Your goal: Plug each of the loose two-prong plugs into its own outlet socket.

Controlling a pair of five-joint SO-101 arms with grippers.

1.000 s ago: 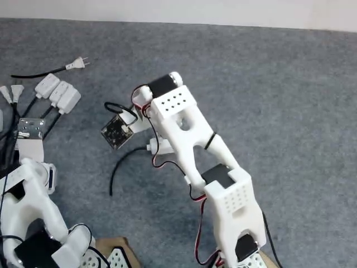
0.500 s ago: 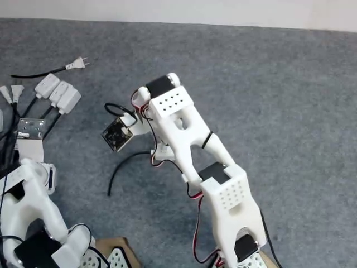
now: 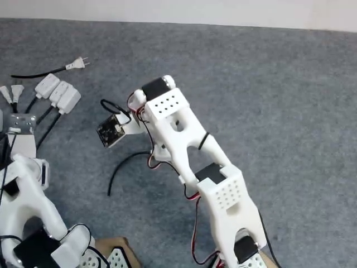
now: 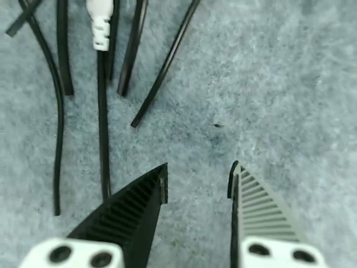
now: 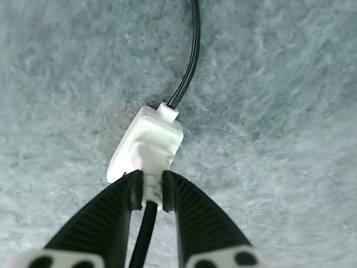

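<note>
Grey, felt-like fabric covers the tabletop [image 3: 290, 111], with a pale wall strip along its far edge. Seen from above, the right arm [image 3: 178, 134] stretches out over the middle of the fabric, and the left arm [image 3: 25, 195] is folded near the front corner on its own side.

In the right wrist view, the right gripper [image 5: 152, 180] has its black ribbed jaws pressed onto a small white plug [image 5: 150, 191]. The plug's black lead runs back between the jaws. The plug's nose touches a white socket block [image 5: 146, 146] lying flat on the fabric, and a black cord [image 5: 187, 72] leaves the block's far end. Whether the prongs are fully seated cannot be told.

The left gripper [image 4: 198, 178] hangs over bare fabric with its jaws spread and nothing between them. Near it lie several black leads [image 4: 103, 123] and another white plug [image 4: 100, 22].

Far from the right arm, toward the left arm's side, a cluster of white sockets [image 3: 56, 92] sits beside two white plugs [image 3: 11, 93]. A lone two-prong plug [image 3: 76, 64] lies just beyond them.

As a judgement, these plugs are light, hard moulded plastic, smooth enough to slip or twist under pressure. Their springy leads will likely tug them off line. The best hold is across the flat sides of the plug body, close behind the prongs, never on the lead. The sockets look light and unanchored, so one may slide away unless it is braced.
</note>
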